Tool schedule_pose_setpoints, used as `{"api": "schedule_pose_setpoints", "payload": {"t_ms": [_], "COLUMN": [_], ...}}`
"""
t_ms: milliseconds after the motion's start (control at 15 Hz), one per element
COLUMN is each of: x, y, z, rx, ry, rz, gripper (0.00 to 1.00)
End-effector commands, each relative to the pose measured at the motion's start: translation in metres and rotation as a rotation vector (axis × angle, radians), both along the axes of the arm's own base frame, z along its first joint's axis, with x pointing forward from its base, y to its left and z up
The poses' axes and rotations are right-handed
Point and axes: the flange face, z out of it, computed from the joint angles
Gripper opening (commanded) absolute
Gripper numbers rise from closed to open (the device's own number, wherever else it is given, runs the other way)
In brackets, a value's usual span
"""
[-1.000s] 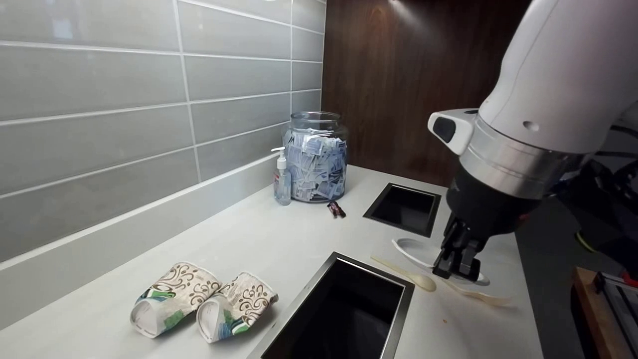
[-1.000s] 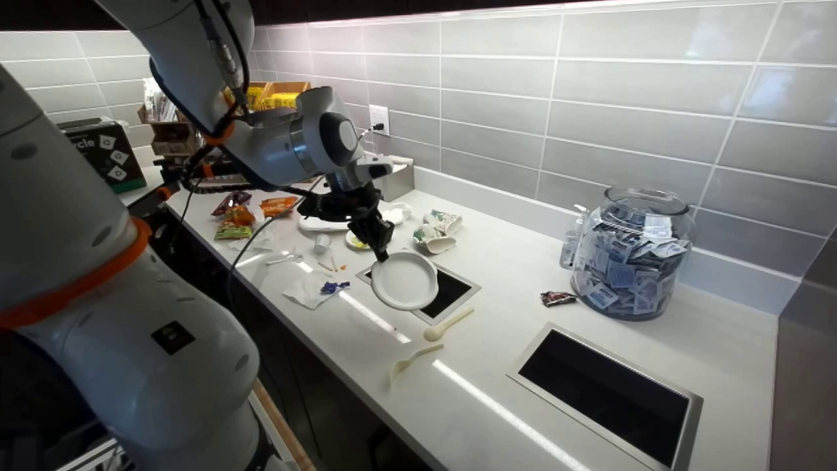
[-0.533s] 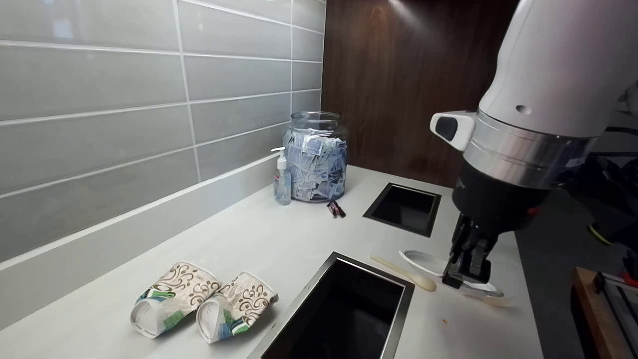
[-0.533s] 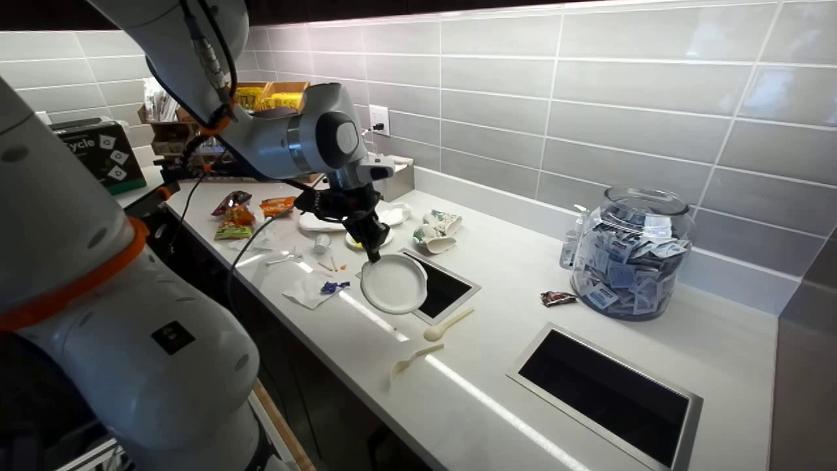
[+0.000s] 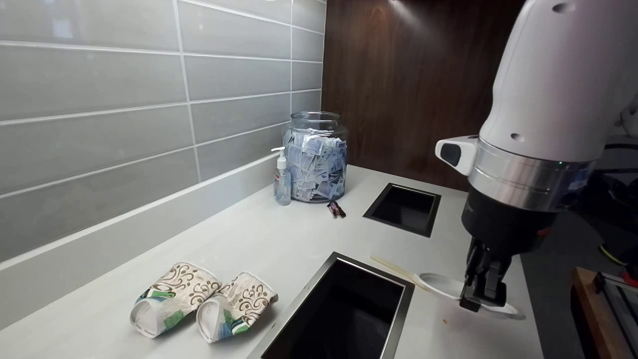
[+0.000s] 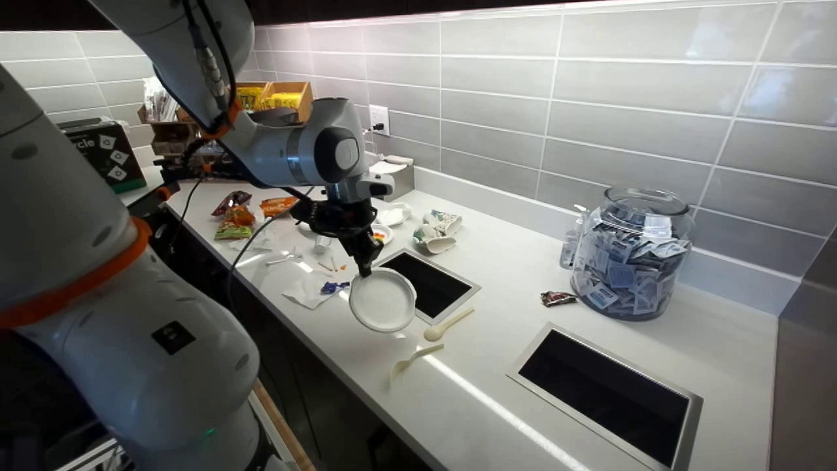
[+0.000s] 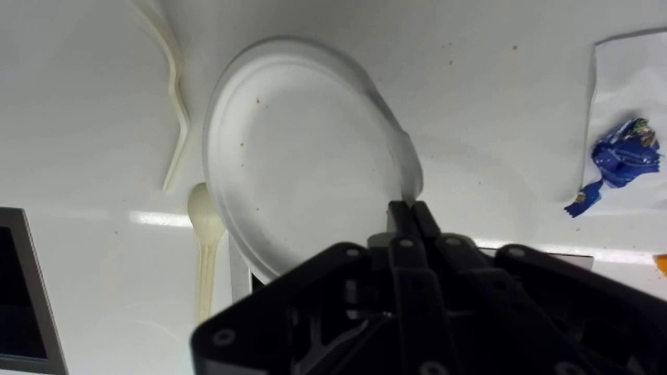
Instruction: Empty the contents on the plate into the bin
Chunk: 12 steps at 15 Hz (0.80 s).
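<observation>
Your gripper (image 7: 410,204) is pinched on the rim of the plate (image 7: 318,156), which hangs tilted above the counter (image 5: 279,239), just beside the bin (image 5: 344,306), taken here as the dark opening nearest the crumpled cups (image 5: 177,294); the likeliest trouble is a spill, since the few reddish specks (image 7: 258,101) on the plate could slide onto the counter if you tip it further before it is over the opening; with only one spot of thin rim held, the plate could also swivel or bend under a quick wrist turn; go too low and its edge may catch the spoon (image 7: 208,219) or the other pale utensil (image 7: 177,96), and your clearance is hard to tell; the bin's inside is too dark to read; the jar (image 5: 321,124) is packed with small blue-and-white packets (image 5: 314,164), the pump bottle (image 5: 282,184) looks to hold clear liquid, and a second plate (image 6: 390,233) carries something brightly coloured (image 6: 378,235).
</observation>
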Motion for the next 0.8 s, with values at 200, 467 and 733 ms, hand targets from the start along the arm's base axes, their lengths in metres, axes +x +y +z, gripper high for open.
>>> {"api": "schedule_pose_setpoints", "payload": {"t_ms": [200,467,733], "x": [-0.012,-0.009,-0.006], "y": [0.000,0.001,0.002], "z": [-0.024,-0.031,-0.037], "rx": [0.032,0.048,0.061], "ry": [0.053,0.048,0.039], "rz": [0.003,0.004,0.007], "gripper": [0.01,0.28,0.55]}}
